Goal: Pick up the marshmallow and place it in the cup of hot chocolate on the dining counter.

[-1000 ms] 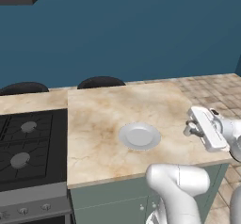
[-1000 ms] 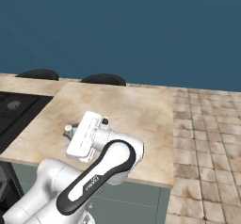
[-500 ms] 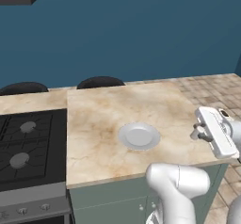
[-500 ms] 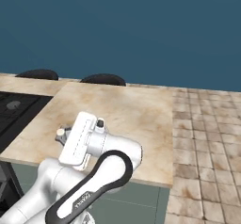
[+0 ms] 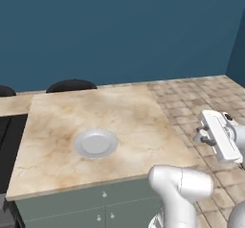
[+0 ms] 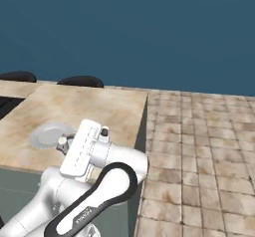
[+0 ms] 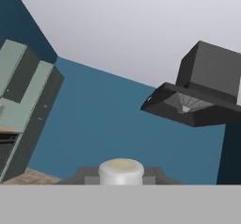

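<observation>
Claw (image 7: 121,178) closed on the marshmallow (image 7: 121,171), raised in front of the counter.

The claw clamps the small white cylinder between its dark fingertips, pointing up toward the black range hood (image 7: 200,93) and blue wall. The hand (image 5: 217,136) hangs in front of the dining counter (image 5: 129,121), short of its right end. A round grey plate (image 5: 95,143) lies on the counter, well apart from the hand.

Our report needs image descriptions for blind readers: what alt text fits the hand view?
A small white marshmallow sits between the claw's dark fingertips at the bottom. Beyond it are a dark blue wall, a black range hood at right and grey-green cabinets at left.
</observation>
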Tool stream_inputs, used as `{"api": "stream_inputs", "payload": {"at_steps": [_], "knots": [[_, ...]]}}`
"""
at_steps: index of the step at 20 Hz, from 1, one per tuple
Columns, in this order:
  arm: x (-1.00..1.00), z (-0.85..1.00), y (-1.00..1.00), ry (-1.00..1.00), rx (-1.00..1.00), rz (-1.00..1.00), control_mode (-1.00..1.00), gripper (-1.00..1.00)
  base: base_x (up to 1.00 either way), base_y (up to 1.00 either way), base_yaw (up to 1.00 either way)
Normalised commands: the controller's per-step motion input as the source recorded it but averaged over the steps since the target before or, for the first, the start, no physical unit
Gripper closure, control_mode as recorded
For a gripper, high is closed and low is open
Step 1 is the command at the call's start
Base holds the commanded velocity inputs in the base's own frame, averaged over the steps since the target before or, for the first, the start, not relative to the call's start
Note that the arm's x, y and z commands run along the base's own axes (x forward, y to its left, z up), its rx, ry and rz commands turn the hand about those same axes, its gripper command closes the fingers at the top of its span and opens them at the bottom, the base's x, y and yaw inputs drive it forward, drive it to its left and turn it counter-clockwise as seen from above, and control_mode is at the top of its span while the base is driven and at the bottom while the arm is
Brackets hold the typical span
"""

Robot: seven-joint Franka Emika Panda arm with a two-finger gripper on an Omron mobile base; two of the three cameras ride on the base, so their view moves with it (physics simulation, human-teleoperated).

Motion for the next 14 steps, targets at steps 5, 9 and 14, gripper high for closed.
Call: {"api": "stream_inputs", "payload": {"at_steps": [5, 9, 14], "knots": [[0.0, 0.0, 0.0, 0.0, 0.0, 0.0, 1.0, 1.0, 0.0, -1.0, -0.05], [0.0, 0.0, 0.0, 0.0, 0.0, 0.0, 1.0, 1.0, 0.0, -1.0, 0.0], [0.0, 0.0, 0.0, 0.0, 0.0, 0.0, 1.0, 1.0, 0.1, -1.0, 0.0]]}}
